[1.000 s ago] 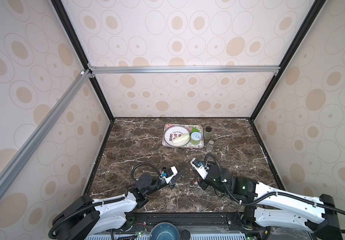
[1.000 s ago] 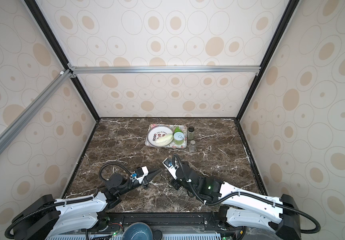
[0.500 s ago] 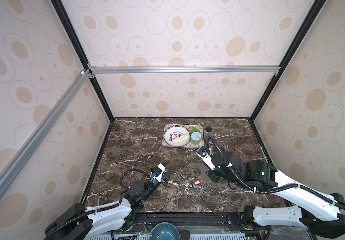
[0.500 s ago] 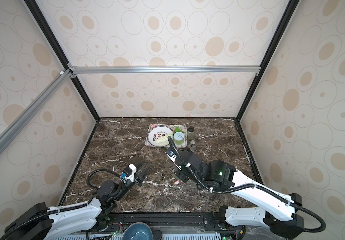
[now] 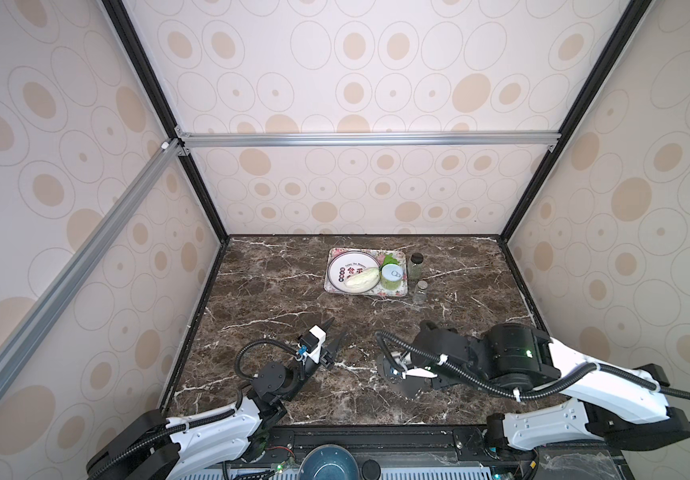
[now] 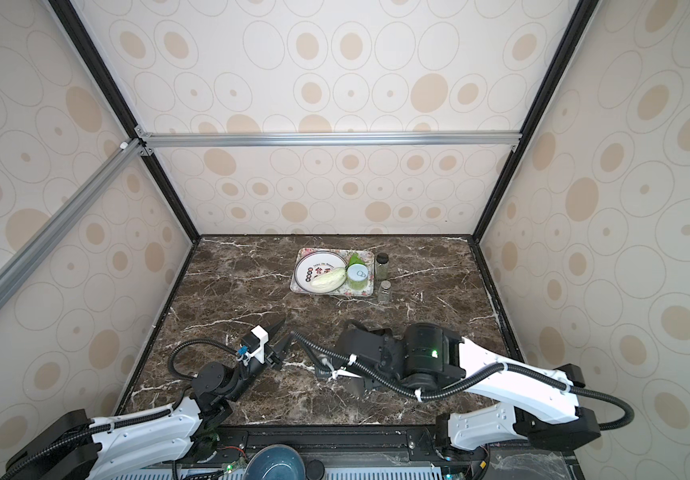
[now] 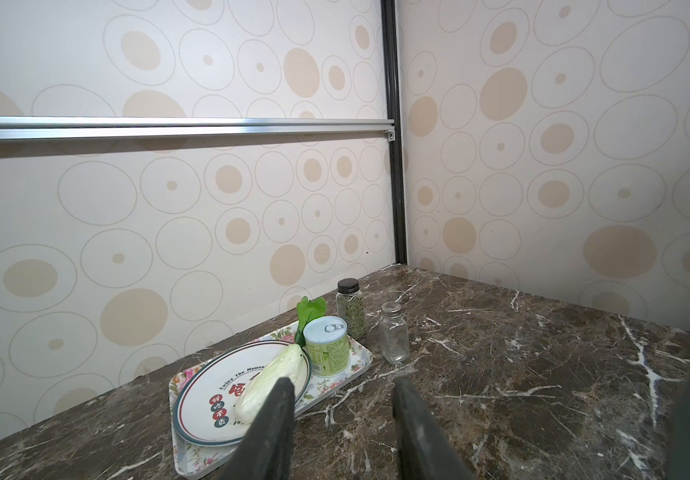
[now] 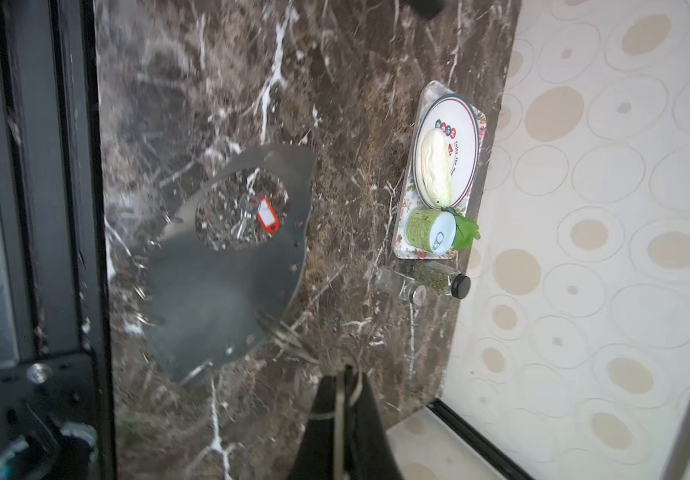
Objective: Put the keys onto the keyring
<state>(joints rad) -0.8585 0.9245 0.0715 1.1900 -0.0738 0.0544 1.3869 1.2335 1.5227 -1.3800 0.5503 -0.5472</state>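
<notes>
As carried by the right gripper (image 8: 343, 390), keyring (image 8: 226, 282) tilted in the air just above the front edge of the counter (image 5: 276, 291), a little right of middle. Jaws of that gripper pressed fully together on a thin strip of metal, apparently one of the wire loops (image 8: 289, 338) threaded at the keyring's rim; blur too strong for certainty. Likely reason for a hold at the very rim: oval hole and small rim holes left uncovered for threading. Key with red-orange tag (image 8: 266, 216) visible through the oval hole, judged to lie flat on the marble beneath, not yet attached. Black-tagged key not found in any view. Left gripper (image 5: 339, 327) poised over the front left part of the counter, fingers (image 7: 281, 399) moderately parted with nothing between them, aimed toward the back edge; probably readied for a pick. Room for moving: bare marble from the front working zone to the tray (image 5: 376, 293) at the middle of the back edge, with two glass jars (image 5: 416, 266) just beside its right side, all well apart from both arms. Tightest margins: keyring against the black front rail, and the two grippers near each other at the middle.
</notes>
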